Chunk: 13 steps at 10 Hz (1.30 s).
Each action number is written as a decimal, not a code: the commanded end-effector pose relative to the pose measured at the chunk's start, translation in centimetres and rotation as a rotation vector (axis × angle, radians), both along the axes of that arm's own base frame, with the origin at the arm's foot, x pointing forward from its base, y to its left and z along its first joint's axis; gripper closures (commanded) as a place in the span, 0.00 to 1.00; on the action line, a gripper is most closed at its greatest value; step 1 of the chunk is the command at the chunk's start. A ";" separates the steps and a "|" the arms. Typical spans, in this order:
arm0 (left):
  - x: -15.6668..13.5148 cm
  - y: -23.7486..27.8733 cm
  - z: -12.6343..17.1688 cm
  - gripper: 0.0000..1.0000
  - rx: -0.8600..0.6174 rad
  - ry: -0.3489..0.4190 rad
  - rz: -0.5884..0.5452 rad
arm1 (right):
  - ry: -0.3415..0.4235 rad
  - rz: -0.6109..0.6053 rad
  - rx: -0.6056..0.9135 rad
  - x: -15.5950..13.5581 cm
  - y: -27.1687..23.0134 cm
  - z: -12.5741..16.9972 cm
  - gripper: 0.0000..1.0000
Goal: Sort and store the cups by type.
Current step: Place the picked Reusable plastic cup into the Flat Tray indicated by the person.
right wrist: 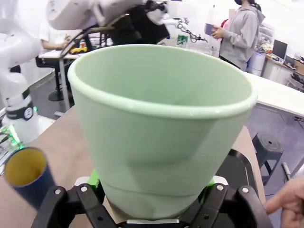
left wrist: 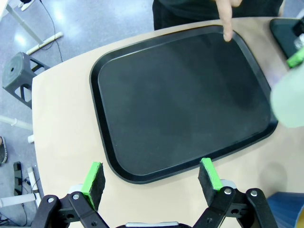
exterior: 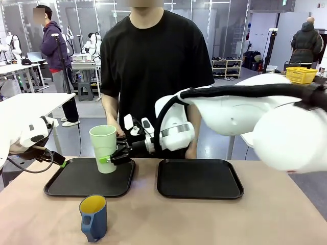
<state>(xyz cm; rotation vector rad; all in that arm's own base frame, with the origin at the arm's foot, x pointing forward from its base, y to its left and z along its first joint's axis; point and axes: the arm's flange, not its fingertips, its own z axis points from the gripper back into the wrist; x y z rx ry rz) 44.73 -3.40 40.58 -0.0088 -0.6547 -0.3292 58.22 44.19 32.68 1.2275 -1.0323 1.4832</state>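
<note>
A tall pale green tumbler [exterior: 104, 148] stands upright over the right part of the left black tray [exterior: 76, 179], held low on its body by my right gripper [exterior: 113, 158], which reaches across from the right. The right wrist view has the tumbler [right wrist: 161, 128] between the fingers, mouth up. The dark blue mug [exterior: 93, 216] with a yellow inside stands on the table in front of that tray, also seen as the mug [right wrist: 26, 175] at lower left. My left gripper [left wrist: 151, 183] hovers open over the near edge of the left tray [left wrist: 180, 99], nothing between its pads.
A second black tray [exterior: 199, 178] lies to the right on the table. A person stands at the far side; a finger [left wrist: 226, 19] touches the left tray's far rim. The pale blur of the tumbler [left wrist: 289, 102] sits at the tray's right edge.
</note>
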 end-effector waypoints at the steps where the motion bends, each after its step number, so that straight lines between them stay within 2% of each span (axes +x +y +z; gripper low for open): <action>1: 0.0 0.1 0.1 0.00 0.005 -0.002 -0.001 | 0.039 -0.079 0.033 1.7 2.9 -0.7 0.16; 9: 0.0 0.1 0.1 0.00 0.005 -0.002 -0.001 | 0.093 -0.274 0.010 3.9 4.1 -6.6 0.16; 11: 0.0 0.1 0.1 0.00 0.005 -0.002 -0.001 | 0.138 -0.288 0.028 4.0 4.2 -8.2 0.16; 13: 0.0 0.1 0.1 0.00 0.005 -0.002 -0.001 | 0.134 -0.311 0.012 4.0 4.3 -9.0 0.16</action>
